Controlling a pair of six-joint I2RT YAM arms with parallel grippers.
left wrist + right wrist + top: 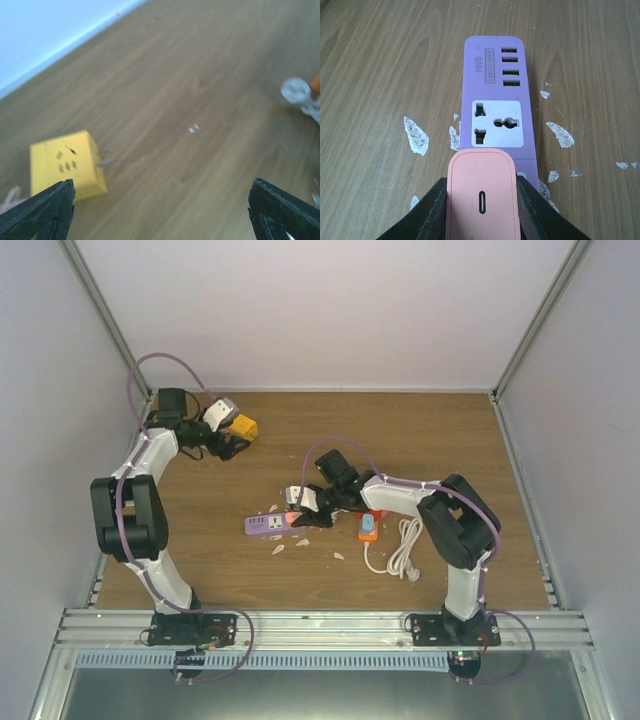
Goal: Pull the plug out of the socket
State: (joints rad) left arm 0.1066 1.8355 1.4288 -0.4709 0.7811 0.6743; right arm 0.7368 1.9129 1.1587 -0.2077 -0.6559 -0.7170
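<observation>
A purple socket strip (495, 90) lies flat on the wooden table (268, 526). A pink plug (481, 200) stands over its near end, and its prongs are hidden. My right gripper (481, 212) is shut on the pink plug, one black finger (432, 212) pressed against each side. In the top view the right gripper (308, 510) sits at the strip's right end. My left gripper (165, 215) is open at the back left with nothing between its fingers. A yellow cube adapter (67, 165) lies on the table just beyond its left finger (42, 210).
An orange plug (368, 528) with a coiled white cable (403, 550) lies right of the strip. White paper scraps (416, 134) are scattered around the strip. The yellow adapter (243, 427) is near the back left corner. Walls enclose the table on three sides.
</observation>
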